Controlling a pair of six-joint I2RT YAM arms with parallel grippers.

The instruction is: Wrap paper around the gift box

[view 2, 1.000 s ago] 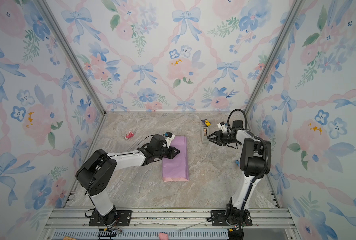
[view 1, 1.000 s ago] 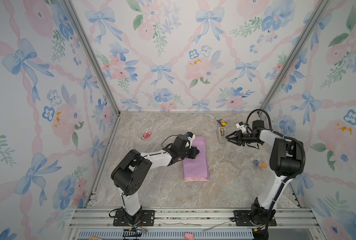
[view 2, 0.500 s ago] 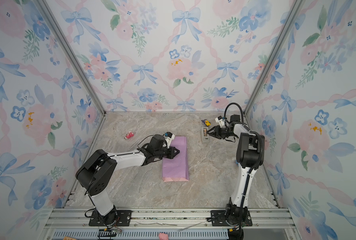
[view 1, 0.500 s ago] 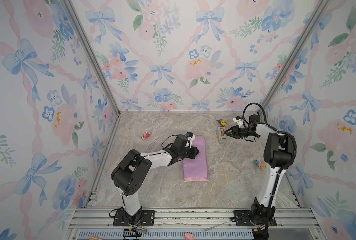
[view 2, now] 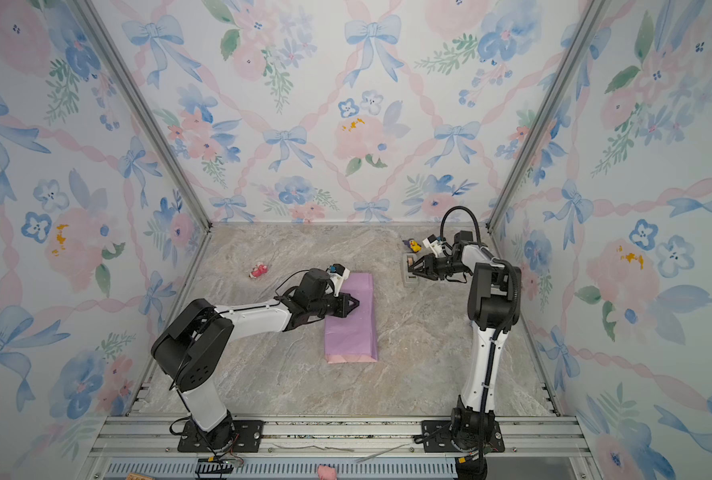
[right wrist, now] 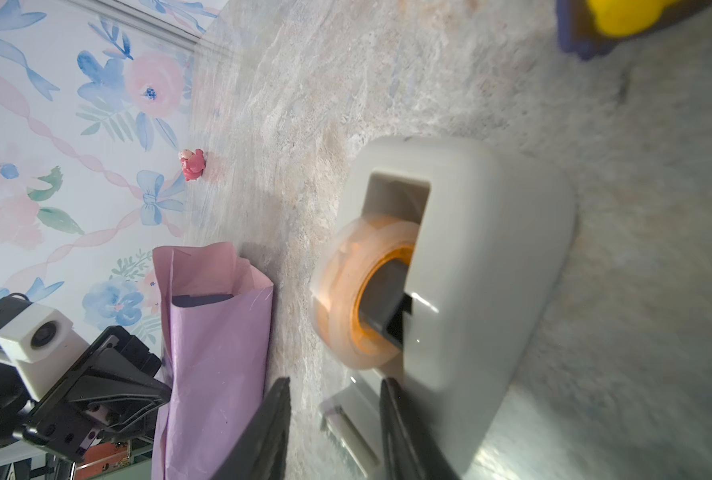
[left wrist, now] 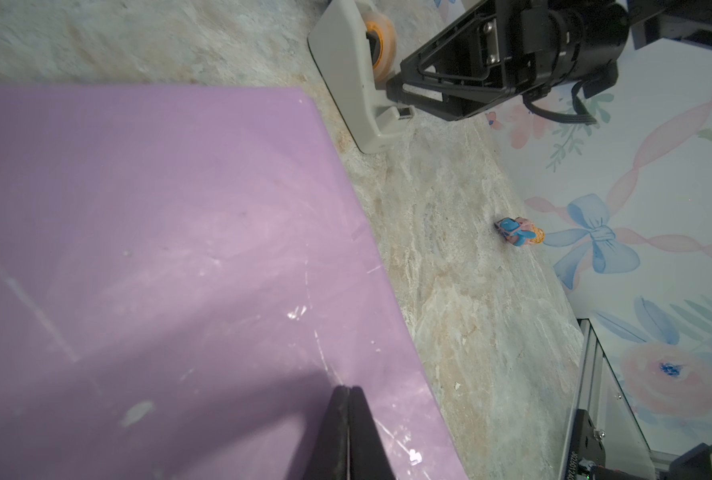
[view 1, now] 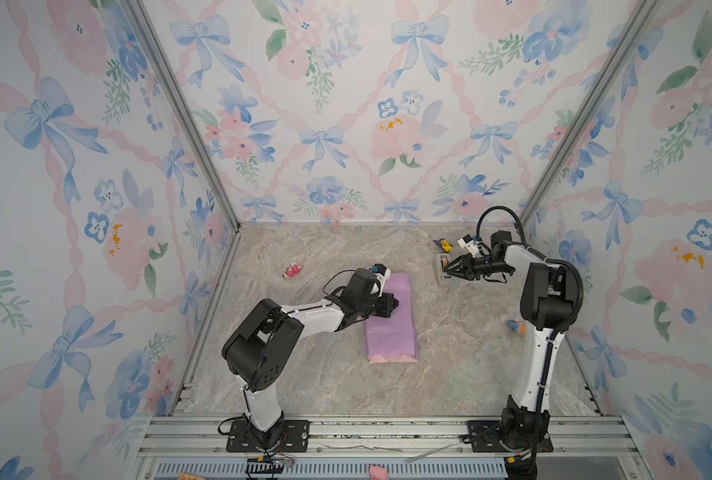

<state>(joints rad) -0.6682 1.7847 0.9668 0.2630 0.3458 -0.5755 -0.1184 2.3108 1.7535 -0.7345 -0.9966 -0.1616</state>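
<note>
The gift box (right wrist: 202, 300) shows only as a dark blue edge inside the far open end of the paper (right wrist: 217, 353), seen from the right wrist camera. The paper is folded round it into a long flat sleeve, lilac outside and pale pink inside. In both top views the sleeve (view 1: 391, 320) (view 2: 350, 318) lies near the middle of the marbled surface (view 1: 325, 374), and its near end shows a pink strip.

The left hand (view 1: 392, 306) (view 2: 355, 304) reaches in from the left over the sleeve's upper face, with its jaws together. In the left wrist view its tip (left wrist: 348, 399) appears to rest on the lilac paper (left wrist: 159, 249), though contact is hard to confirm.

Well to the right, near the back, stands a grey tape dispenser (view 1: 440, 261) (view 2: 409, 282) (right wrist: 470, 270) with an orange-cored roll (right wrist: 346, 291). The right hand (view 1: 445, 269) (view 2: 411, 269) (right wrist: 335, 395) is at its cutter end, jaws apart on either side of it, holding nothing that I can make out.

A pink toy (view 1: 292, 271) (view 2: 258, 270) sits left of the sleeve. A yellow and blue toy (view 1: 443, 245) lies just behind the dispenser, and a blue and orange one (view 1: 516, 327) (left wrist: 518, 233) sits near the right arm's base.
</note>
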